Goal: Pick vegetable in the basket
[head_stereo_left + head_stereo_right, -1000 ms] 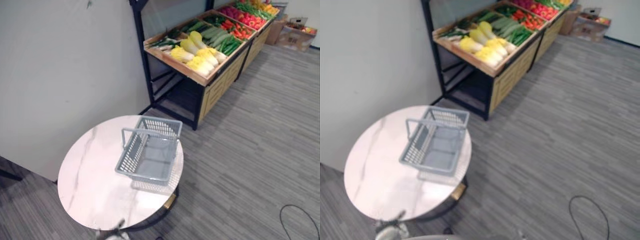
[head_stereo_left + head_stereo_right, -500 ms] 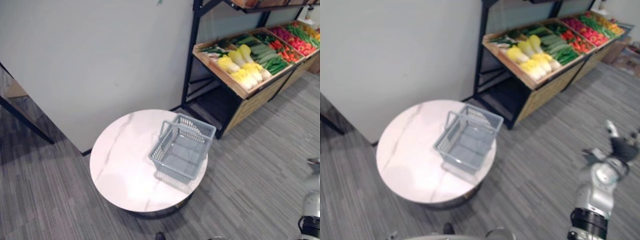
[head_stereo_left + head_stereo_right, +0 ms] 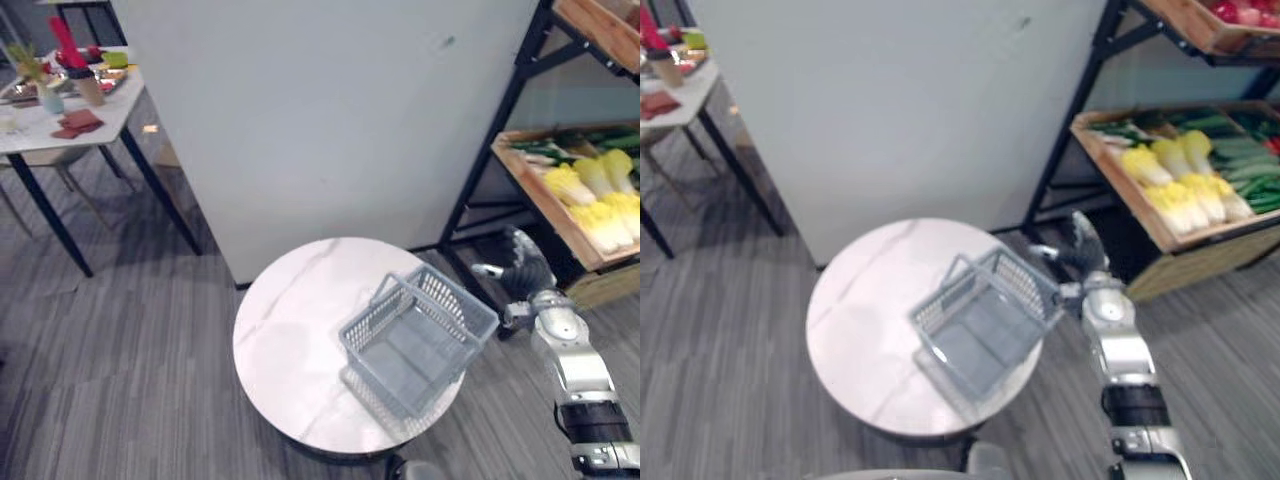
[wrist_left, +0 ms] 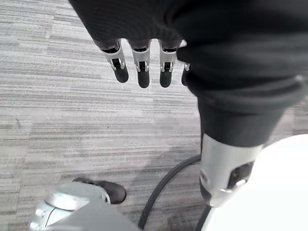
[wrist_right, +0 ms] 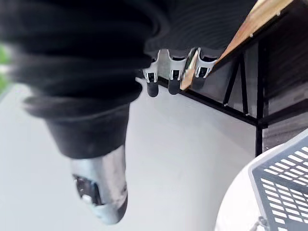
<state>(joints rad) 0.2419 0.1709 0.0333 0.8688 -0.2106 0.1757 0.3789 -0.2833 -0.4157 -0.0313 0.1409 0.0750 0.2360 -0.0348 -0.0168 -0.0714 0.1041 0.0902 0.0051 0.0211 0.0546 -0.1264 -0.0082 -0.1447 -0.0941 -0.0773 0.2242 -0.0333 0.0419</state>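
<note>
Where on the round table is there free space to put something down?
The round table is bare left of the grey basket, out to the edge. The right side is crowded: the basket sits there, the right hand beside it.

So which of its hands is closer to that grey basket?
Right. Its right hand is held up just beside the basket, at the end nearest the vegetable stand. The left hand hangs down over the carpet.

Count: 1 round table (image 3: pixel 290 340), 1 grey basket (image 3: pixel 372 322) on it. 1 produce rack (image 3: pixel 1116 186) just right of the table, holding several pale cabbages (image 3: pixel 1180 195) too bunched to count. 1 white side table (image 3: pixel 100 105) well off to its left.
</note>
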